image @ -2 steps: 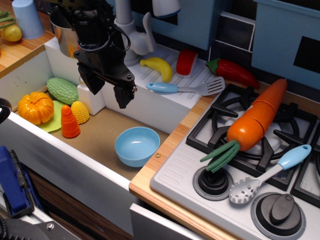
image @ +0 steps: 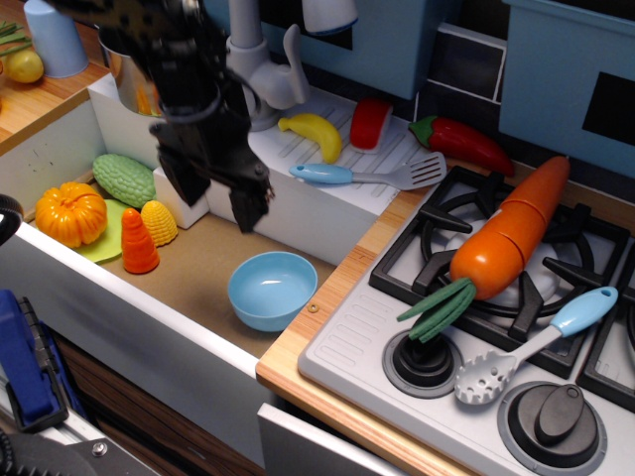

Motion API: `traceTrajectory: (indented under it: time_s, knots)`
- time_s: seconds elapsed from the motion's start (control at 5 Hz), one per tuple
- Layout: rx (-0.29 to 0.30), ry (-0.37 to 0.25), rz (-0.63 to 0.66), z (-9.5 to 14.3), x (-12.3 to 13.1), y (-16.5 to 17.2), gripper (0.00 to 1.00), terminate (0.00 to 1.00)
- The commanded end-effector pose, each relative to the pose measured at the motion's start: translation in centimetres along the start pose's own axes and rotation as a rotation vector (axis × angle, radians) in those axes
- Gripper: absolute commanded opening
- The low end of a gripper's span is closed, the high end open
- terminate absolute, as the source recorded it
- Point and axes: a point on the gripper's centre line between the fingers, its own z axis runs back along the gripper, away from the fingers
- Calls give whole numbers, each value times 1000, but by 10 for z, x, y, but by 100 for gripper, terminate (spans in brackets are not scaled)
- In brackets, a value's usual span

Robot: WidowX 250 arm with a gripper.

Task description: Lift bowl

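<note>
The light-blue bowl sits upright on the brown floor of the toy sink, near its front right corner, empty. My gripper hangs above the sink floor, up and to the left of the bowl and apart from it. Its two black fingers are spread wide and hold nothing.
An orange pumpkin, green gourd, yellow corn and an orange cone lie at the sink's left. A banana, spatula, faucet and metal pot stand behind. The stove holds a big carrot.
My gripper has moved down a little toward the sink floor and the bowl, with its fingers still spread. The bowl has not moved.
</note>
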Motion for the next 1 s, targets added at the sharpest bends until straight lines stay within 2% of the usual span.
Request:
traceTrajectory:
  time_s: [0.0, 0.6, 0.8]
  knots:
    - [-6, -52, 29, -20, 2, 2, 100, 0]
    - [-8, -63, 12, -61, -2, 0, 100, 0]
    - [-14, -79, 27, -69, 7, -3, 0, 0]
